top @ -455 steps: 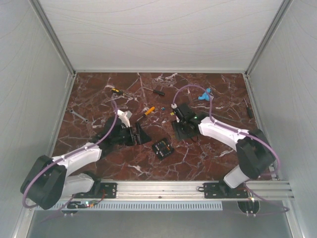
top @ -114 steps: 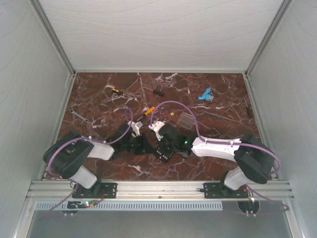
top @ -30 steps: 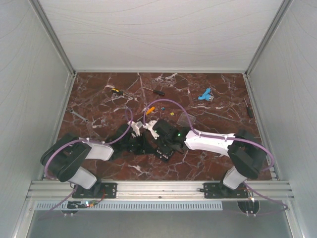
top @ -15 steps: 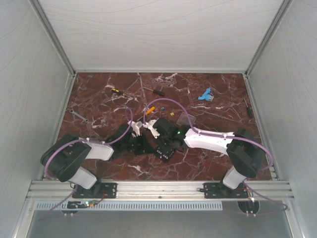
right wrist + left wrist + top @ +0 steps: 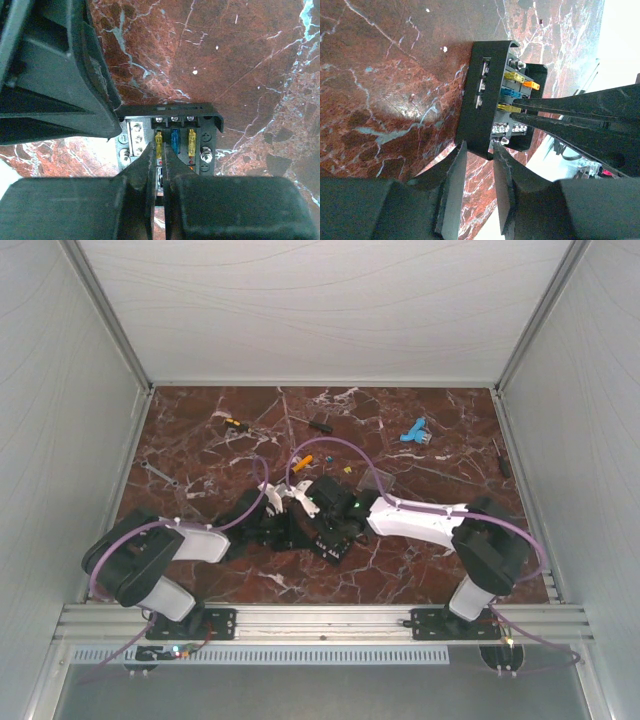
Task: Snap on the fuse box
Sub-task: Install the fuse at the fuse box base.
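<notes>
At the left of the top view the left arm sits where it was a second ago. Its left gripper is closed part-way on the near side wall of the fuse box, one finger outside and one inside, steadying it. The box lies flat on the marble table, just below the middle of that view, with its fuses uncovered. The change is on the right. Over the last second the right arm has crept toward the upper left. The right gripper, fingers closed on a yellow fuse, now has its tips down among the fuses, at the end of the row. With no cover on the box, I judge the snapping-on not yet begun; this looks like pressing or checking a fuse first.
</notes>
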